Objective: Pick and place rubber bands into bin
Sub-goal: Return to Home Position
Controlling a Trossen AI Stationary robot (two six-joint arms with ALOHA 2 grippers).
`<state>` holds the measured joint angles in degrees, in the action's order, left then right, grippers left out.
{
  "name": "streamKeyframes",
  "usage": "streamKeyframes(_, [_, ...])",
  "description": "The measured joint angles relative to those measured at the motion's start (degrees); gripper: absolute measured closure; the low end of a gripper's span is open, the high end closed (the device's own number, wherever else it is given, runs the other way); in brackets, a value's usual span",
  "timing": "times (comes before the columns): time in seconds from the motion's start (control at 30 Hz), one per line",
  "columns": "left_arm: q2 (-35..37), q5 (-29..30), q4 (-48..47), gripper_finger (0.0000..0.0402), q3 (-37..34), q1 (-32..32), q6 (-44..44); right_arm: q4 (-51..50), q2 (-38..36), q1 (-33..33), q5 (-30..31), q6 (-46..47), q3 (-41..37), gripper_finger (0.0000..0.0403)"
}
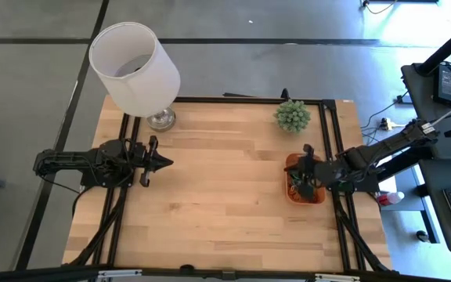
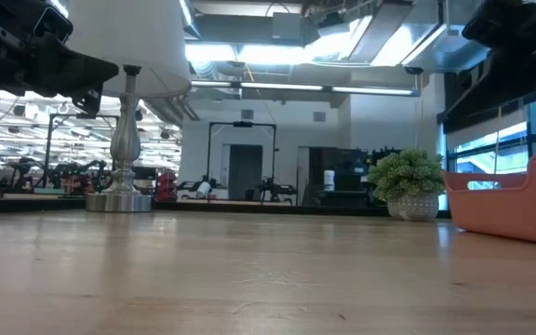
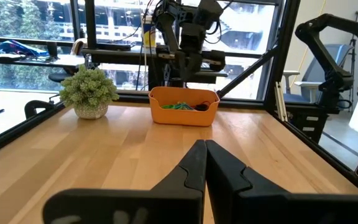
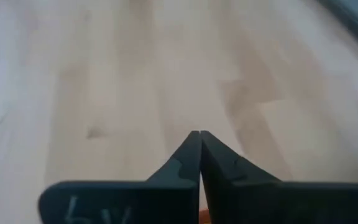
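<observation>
The orange bin [image 1: 290, 194] stands near the table's right edge and also shows in the left wrist view [image 3: 184, 115] and the low view [image 2: 515, 207]. Rubber bands [image 3: 183, 106] in green, yellow and dark colours lie inside it. My right gripper [image 4: 199, 134] hangs above the bin [image 3: 189, 67], shut, with nothing between its fingers, tipped down toward the table's middle. My left gripper [image 1: 167, 163] waits shut and level over the table's left part [image 3: 204, 144], pointing at the bin.
A lamp with a white shade [image 1: 134, 61] stands on its metal foot [image 1: 161, 119] at the far left. A small potted plant [image 1: 292, 116] sits at the far right, just beyond the bin. Bare wood [image 1: 225, 180] lies between the two arms.
</observation>
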<state>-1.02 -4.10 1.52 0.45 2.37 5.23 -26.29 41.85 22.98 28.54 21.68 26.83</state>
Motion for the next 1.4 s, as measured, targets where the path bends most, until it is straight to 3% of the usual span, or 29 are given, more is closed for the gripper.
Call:
streamKeyframes(0.23, [0.0, 0.0, 0.0, 0.0400, 0.0, 0.0, 0.0, 4.9, -1.9, -0.8, -3.2, -6.3, -2.3, 0.0399])
streamKeyframes(0.6, [0.0, 0.0, 0.0, 0.0400, 0.0, 0.0, 0.0, 46.2, -12.7, -9.1, -11.9, -8.7, -26.0, 0.0401])
streamKeyframes(0.97, [0.0, 0.0, 0.0, 0.0400, 0.0, 0.0, 0.0, 41.9, -24.3, -14.7, -15.3, -13.3, -26.3, 0.0402])
streamKeyframes(1.3, [0.0, 0.0, 0.0, 0.0400, 0.0, 0.0, 0.0, 28.8, -38.1, -15.0, -16.9, -11.2, -26.3, 0.0402])
streamKeyframes(1.4, [0.0, 0.0, 0.0, 0.0400, 0.0, 0.0, 0.0, 28.2, -41.8, -15.0, -20.1, -11.8, -26.1, 0.0402])
